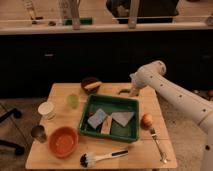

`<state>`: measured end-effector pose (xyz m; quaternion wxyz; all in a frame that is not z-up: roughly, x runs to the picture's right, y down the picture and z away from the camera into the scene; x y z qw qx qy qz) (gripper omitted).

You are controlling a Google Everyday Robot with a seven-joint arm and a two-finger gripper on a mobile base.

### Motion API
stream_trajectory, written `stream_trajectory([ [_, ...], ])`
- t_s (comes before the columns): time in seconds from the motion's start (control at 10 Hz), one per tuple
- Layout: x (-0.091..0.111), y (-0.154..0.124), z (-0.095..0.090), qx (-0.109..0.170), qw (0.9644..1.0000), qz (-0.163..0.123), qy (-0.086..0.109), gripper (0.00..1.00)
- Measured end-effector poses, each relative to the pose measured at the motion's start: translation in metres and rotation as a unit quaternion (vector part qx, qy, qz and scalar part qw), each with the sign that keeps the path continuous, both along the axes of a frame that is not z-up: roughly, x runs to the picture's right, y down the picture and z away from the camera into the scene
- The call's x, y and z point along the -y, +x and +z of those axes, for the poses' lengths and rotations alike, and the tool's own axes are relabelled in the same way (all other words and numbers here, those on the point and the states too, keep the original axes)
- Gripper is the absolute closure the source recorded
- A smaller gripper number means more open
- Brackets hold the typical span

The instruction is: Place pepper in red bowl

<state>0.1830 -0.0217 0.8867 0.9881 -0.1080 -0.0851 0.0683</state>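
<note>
The pepper (123,91) is a small green thing lying near the far edge of the wooden table, just behind the green tray. My gripper (133,91) hangs from the white arm that comes in from the right, and is still in the air, well above the table, near the pepper's right end in the view. The red bowl (63,141) stands empty at the front left of the table, well away from the gripper.
A green tray (131,134) with sponges fills the table's middle. A dark bowl with a banana (91,85), a green cup (73,100), a white cup (47,110) and a metal cup (38,133) stand at left. An orange fruit (146,120), a fork (159,145) and a brush (102,158) lie at right and front.
</note>
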Motion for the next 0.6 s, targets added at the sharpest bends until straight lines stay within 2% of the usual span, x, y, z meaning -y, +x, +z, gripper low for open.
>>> stream_trajectory([
  [0.3, 0.002, 0.017, 0.012, -0.004, 0.9998, 0.015, -0.008, 0.20],
  [0.6, -0.003, 0.029, 0.033, -0.005, 0.9991, 0.025, -0.034, 0.20],
])
